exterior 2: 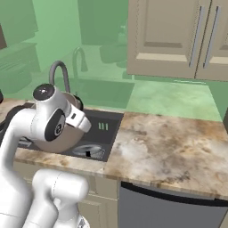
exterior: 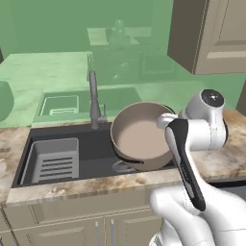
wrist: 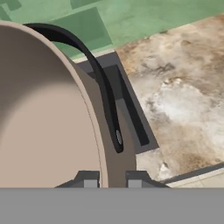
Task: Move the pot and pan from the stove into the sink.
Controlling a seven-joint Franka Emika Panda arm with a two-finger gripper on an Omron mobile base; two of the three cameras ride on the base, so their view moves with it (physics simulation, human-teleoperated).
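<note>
Green walls and beige cabinets surround a marbled countertop (exterior: 226, 158) in the left base view, and the dark sink (exterior: 96, 149) is recessed into it. We see the grey ribbed rack (exterior: 53, 161) at the left end of the basin and the steel faucet (exterior: 93, 98) behind it. The pot (exterior: 141, 134), brownish-grey outside and beige inside, hangs tilted over the right half of the basin, its mouth turned toward us. Under it, on the basin floor, a shallow silver round shape (exterior: 126, 167) lies; we judge this is the pan, but it is mostly hidden.

From the right base view, the pot (exterior 2: 67, 138) is behind the white arm, above the right part of the sink (exterior 2: 107, 129). Below it the pan (exterior 2: 91, 150) rests in the basin, with a short dark part showing.

Looking along the hand, the two fingertips (wrist: 91, 180) stand on both sides of the pot's rim (wrist: 94, 131), so the gripper (wrist: 112, 181) is closed tight on the wall of the pot. A dark side handle (wrist: 100, 78) curves along the outside.

In our judgement the pan is already delivered, and the pot is not yet lowered and released into the sink.
</note>
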